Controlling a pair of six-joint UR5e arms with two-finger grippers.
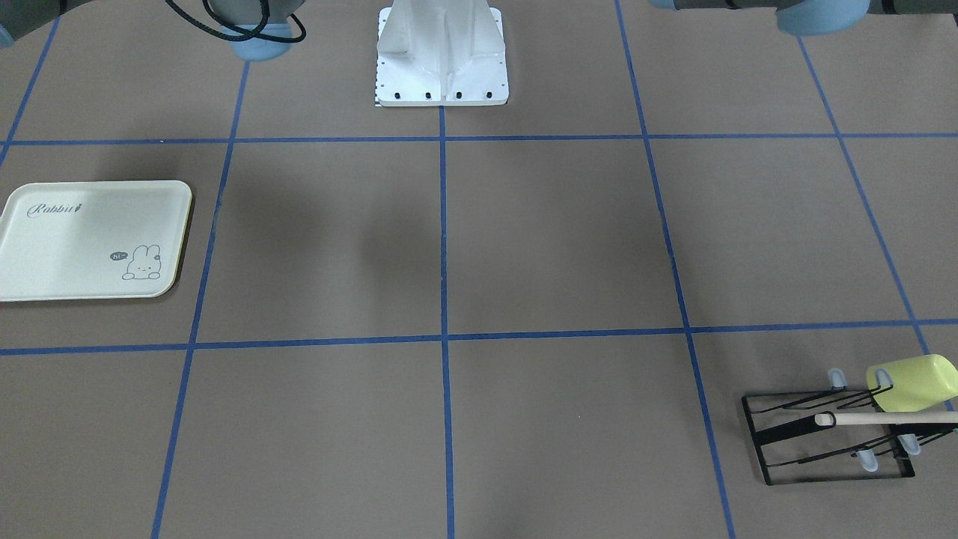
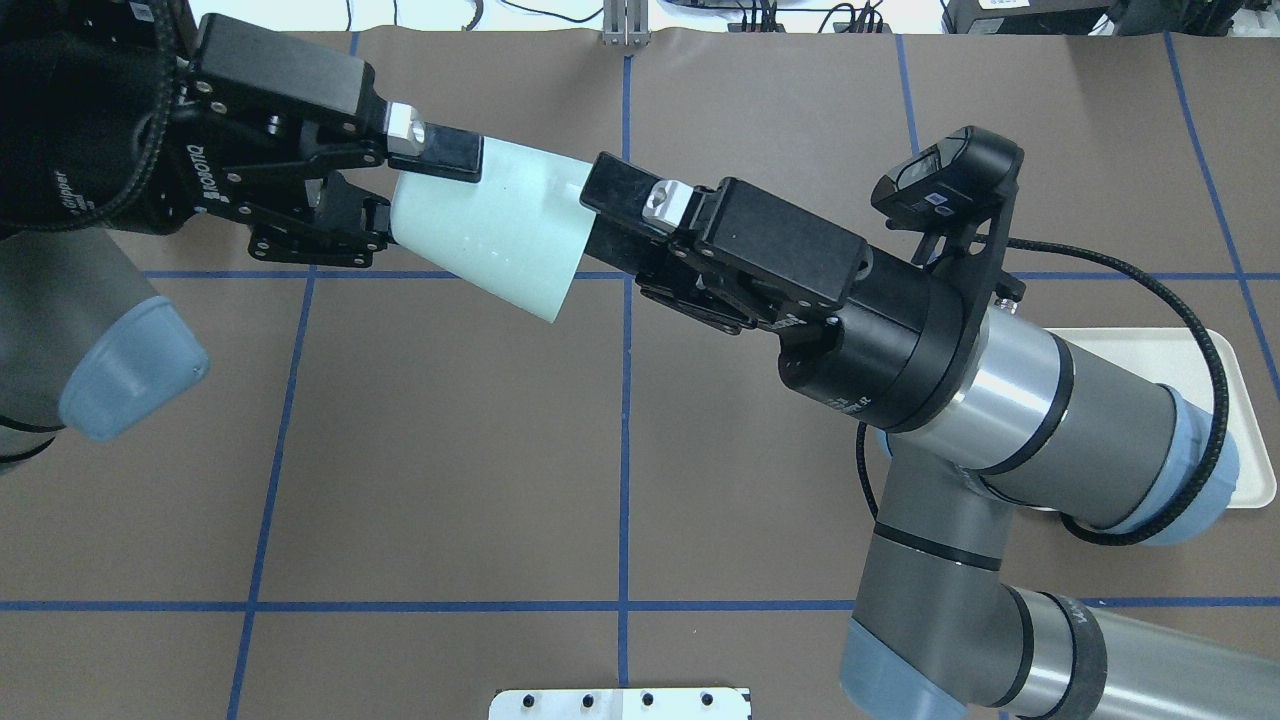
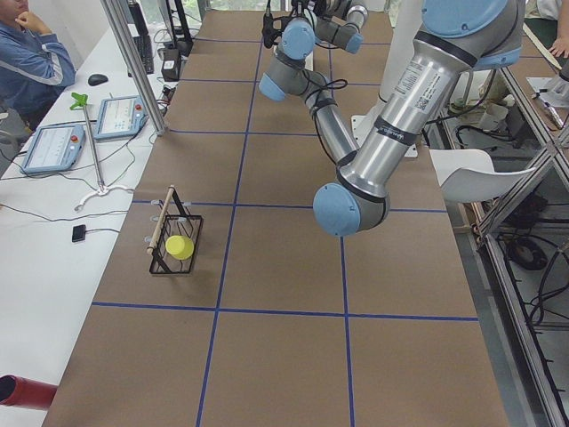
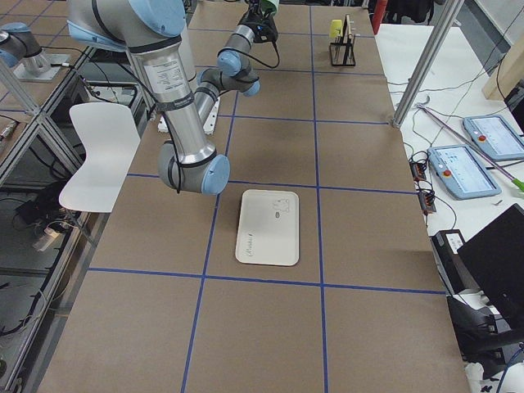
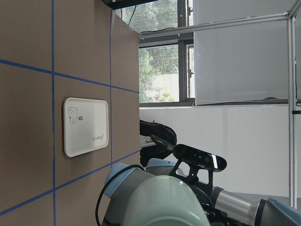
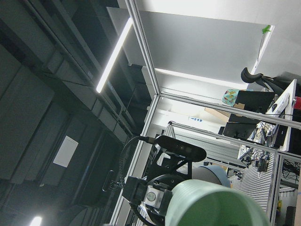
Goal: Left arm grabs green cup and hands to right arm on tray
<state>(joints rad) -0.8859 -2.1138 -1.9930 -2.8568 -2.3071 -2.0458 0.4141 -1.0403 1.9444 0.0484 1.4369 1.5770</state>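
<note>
In the overhead view the pale mint-green cup [image 2: 480, 230] is held on its side, high above the table, between the two arms. My left gripper [image 2: 395, 190] is shut on the cup's narrow end, one finger on each side. My right gripper [image 2: 615, 215] has its fingertips at the cup's wide rim; I cannot tell if they grip it. The cup fills the bottom of the left wrist view [image 5: 164, 202] and the right wrist view [image 6: 211, 207]. The cream Rabbit tray [image 1: 90, 239] lies flat on the robot's right side, partly under the right arm [image 2: 1235, 400].
A black wire rack [image 1: 823, 442] holds a brighter yellow-green cup [image 1: 913, 382] and a wooden stick at the table's far corner on the robot's left. The white robot base [image 1: 441, 60] stands at the middle of the near edge. Blue tape lines grid the brown table.
</note>
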